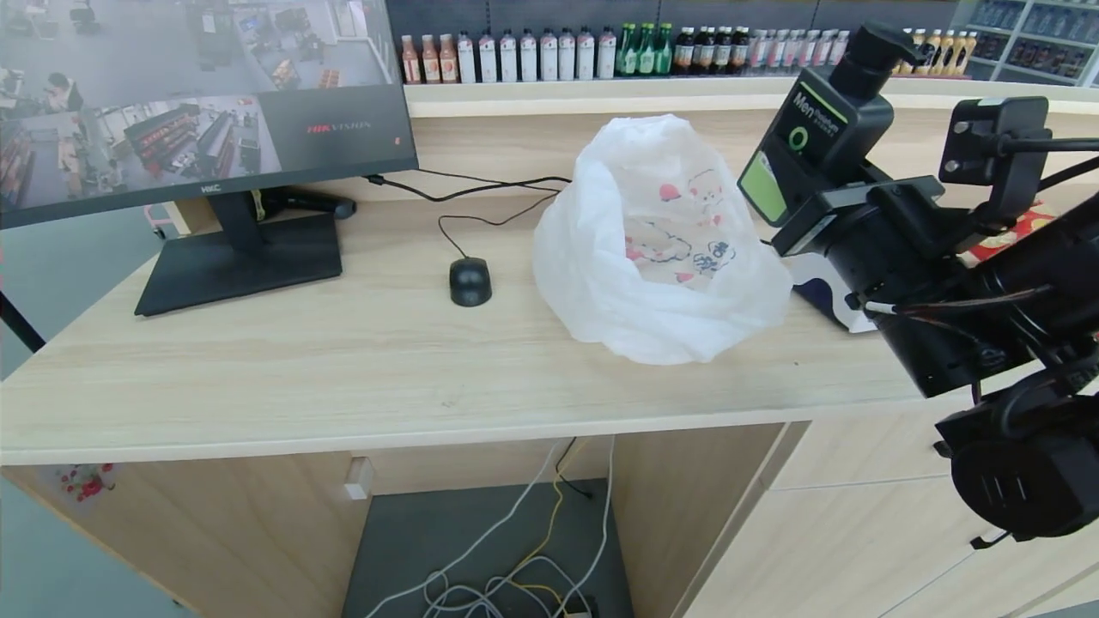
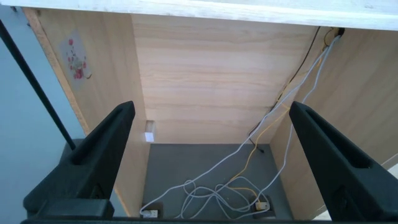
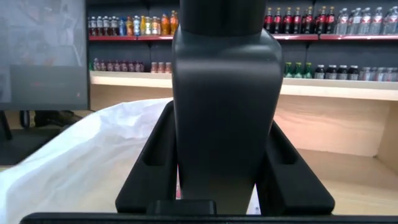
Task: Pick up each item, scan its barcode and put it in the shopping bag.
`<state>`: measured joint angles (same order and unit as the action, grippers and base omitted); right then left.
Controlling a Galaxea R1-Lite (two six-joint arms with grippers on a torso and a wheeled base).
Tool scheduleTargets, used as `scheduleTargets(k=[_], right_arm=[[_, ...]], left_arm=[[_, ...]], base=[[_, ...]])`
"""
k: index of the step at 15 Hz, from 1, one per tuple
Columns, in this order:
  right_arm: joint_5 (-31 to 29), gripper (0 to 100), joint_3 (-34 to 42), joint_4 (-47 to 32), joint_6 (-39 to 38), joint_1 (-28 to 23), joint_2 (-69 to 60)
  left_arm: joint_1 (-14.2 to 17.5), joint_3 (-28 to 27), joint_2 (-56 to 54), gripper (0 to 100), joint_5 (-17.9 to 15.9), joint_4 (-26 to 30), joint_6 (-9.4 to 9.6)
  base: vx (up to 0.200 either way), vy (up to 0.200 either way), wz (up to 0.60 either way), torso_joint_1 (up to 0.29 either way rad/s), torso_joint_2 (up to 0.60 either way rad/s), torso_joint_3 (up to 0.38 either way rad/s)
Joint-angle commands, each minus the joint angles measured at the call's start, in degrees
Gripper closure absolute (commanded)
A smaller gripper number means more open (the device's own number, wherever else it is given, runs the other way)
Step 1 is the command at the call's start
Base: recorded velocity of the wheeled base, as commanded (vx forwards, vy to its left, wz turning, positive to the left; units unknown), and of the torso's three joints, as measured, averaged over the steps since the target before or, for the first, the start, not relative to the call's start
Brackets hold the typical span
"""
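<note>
One bottle (image 1: 814,129) in right hand (image 1: 854,213), just beside shopping bag (image 1: 640,283), above counter (image 1: 343,369)

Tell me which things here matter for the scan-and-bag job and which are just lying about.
For the job:
- black pump bottle, held in the right gripper
- white shopping bag
- white and dark blue device beside the bag, possibly the scanner

Lying about:
- monitor
- mouse
- shelf drinks
- cables under the counter
</note>
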<state>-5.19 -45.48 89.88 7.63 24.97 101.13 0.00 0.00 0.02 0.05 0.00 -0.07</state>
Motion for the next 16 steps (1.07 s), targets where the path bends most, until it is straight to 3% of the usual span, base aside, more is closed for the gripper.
scheduleTargets(k=[1, 7, 10, 16], right_arm=[[0.01, 100, 0.13, 0.12, 0.02, 0.7, -0.85], [-2.01, 100, 2.24, -0.32, -0.51, 4.39, -4.98], [-6.14, 100, -4.61, -16.23, -7.19, 9.31, -8.85], [-12.74, 100, -27.03, -46.55, -15.72, 9.84, -6.83]], left_arm=[[0.0, 0.0, -0.02, 0, -0.05, 0.0, -0.01], [-0.09, 0.0, -0.02, 0, -0.05, 0.0, -0.01], [0.0, 0.0, -0.02, 0, 0.04, 0.0, -0.01], [0.0, 0.0, -0.02, 0, 0.04, 0.0, -0.01]], base=[[0.0, 0.0, 0.0, 0.0, 0.0, 0.0], [0.0, 0.0, 0.0, 0.0, 0.0, 0.0], [0.0, 0.0, 0.0, 0.0, 0.0, 0.0], [0.0, 0.0, 0.0, 0.0, 0.0, 0.0]])
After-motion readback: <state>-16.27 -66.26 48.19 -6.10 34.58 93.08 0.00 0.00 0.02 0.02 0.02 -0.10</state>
